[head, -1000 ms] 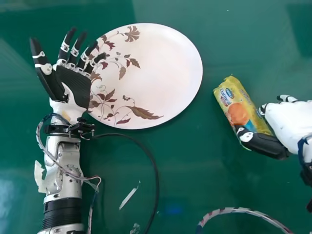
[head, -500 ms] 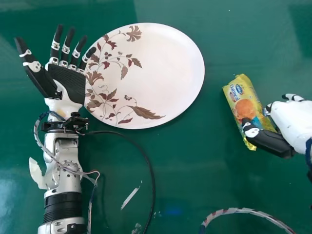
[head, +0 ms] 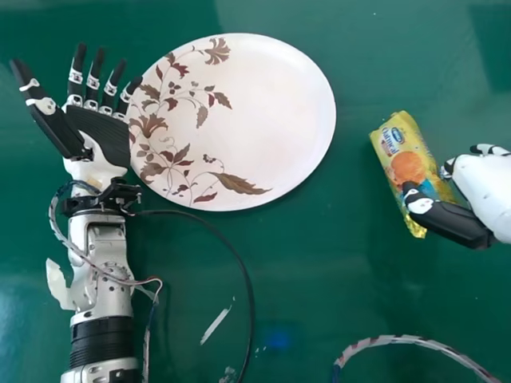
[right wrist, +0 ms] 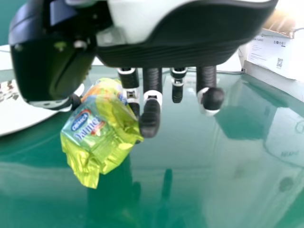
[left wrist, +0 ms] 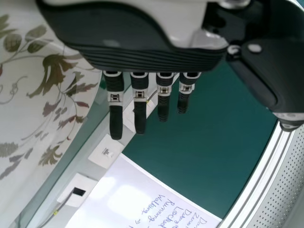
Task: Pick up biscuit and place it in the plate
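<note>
Toward the right edge of the table (head: 311, 279), the right hand (head: 491, 191) is clamping the biscuit packet (head: 403, 148) between thumb and fingers, gripping its near end. Packet is lying right of the plate (head: 271, 112), well apart. Left hand (head: 100, 132) is keeping its fingers straight, spread.

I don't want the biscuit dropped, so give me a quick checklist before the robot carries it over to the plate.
Biscuit packet pinched between thumb and fingers of the right hand: ok.
Biscuit packet fully off the table: cannot tell.
Biscuit packet over the plate: not ok, it is to the plate's right.
Middle of the plate free for it: ok.
Left hand away from the plate's middle: ok, open at the left rim.
</note>
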